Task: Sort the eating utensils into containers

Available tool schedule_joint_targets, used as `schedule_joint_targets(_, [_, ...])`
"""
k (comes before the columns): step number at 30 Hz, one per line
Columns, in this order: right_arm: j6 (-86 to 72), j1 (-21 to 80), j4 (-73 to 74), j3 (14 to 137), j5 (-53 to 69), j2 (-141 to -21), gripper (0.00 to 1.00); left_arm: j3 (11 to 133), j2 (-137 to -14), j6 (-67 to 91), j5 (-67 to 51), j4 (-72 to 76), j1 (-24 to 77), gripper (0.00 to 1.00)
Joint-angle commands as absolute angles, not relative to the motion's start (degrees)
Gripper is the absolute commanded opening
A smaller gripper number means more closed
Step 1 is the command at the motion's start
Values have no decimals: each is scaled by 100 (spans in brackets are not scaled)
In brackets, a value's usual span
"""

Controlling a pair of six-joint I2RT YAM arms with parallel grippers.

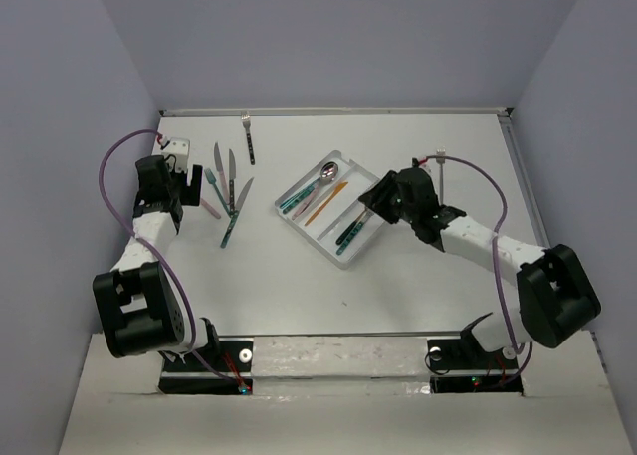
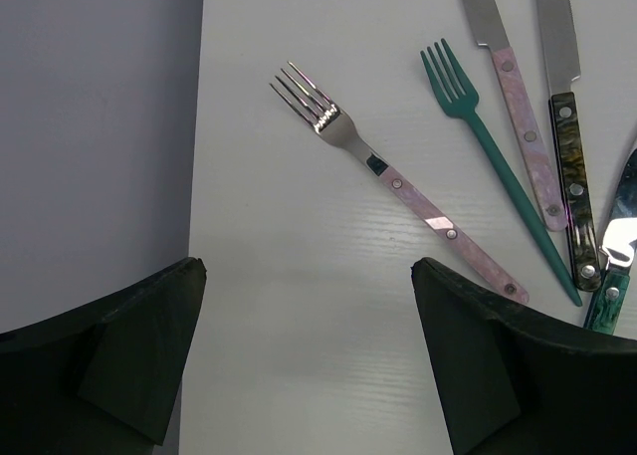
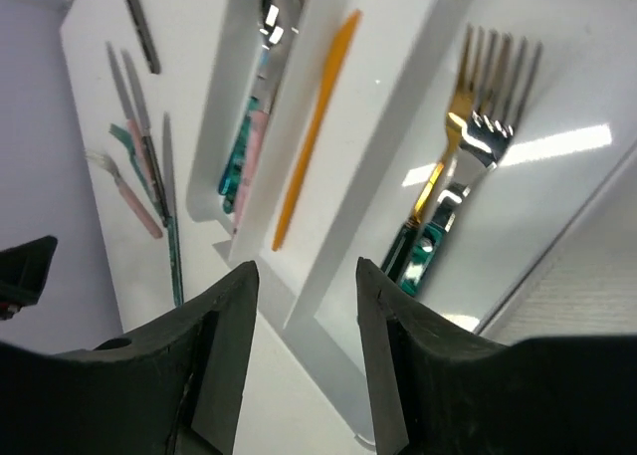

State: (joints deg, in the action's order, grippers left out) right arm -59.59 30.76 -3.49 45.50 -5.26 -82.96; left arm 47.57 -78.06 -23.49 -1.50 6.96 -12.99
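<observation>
above the tray (image 1: 336,254), the right claw (image 1: 369,200) angles downward, jaws parted.

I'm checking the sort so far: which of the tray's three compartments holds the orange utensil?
The middle compartment: the orange utensil lies there, between the one with forks and the one with teal and pink handles.

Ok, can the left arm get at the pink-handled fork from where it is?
Probably yes. The left gripper is open just above the pink-handled fork, which lies flat on the table, apart from the teal fork beside it. Nothing covers it.
</observation>
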Motion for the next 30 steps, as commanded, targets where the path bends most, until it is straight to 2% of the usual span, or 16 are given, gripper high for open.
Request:
schedule_joint_targets(1, [-4046,2568,722,5692,-195,-7717,52,4658,-7567,-2417,-193,932,-1345,99])
schedule_joint_targets(3, [-3141,1734,1543,6816,549,-8005,52,4658,-7576,-2400,-237,932,-1345,99])
schedule_joint_targets(4, [-2598,1488,2408,7229,980,-8494,52,4658,-7576,-2399,-281,932,-1345,99])
schedule_joint_targets(5, [-2349,1268,2774,7903,950,-8751,53,4658,-7585,-2391,-299,932,-1345,99])
schedule_joint_targets(7, [-1910,801,3400,8557,-93,-9444,54,4658,-7585,-2391,-334,905,-1345,99])
schedule_joint_targets(9, [-1706,520,3550,8858,-561,-9877,56,4641,-7585,-2417,-316,905,-1336,99])
schedule_joint_targets(10, [-1618,266,3760,9042,-658,-10357,62,4623,-7559,-2443,-308,905,-1336,99])
schedule_joint_targets(12, [-1582,106,4041,9637,-659,-10869,64,4606,-7550,-2478,-290,931,-1336,99])
schedule_joint_targets(18, [-1275,44,4350,10361,-1132,-12266,66,4614,-7690,-2514,-176,932,-1345,99])
schedule_joint_targets(24, [-1274,-9,4430,10679,-1292,-12858,63,4614,-7708,-2514,-141,923,-1336,99])
schedule_joint_targets(27, [-1301,-70,4324,10679,-1021,-13069,52,4614,-7699,-2505,-158,923,-1345,99])
schedule_joint_targets(28, [-1344,-70,4316,10679,-1002,-13113,38,4614,-7699,-2505,-150,923,-1345,99])
schedule_joint_targets(30, [-1415,-70,4237,10591,-1063,-13140,29,4614,-7691,-2514,-123,923,-1345,99])
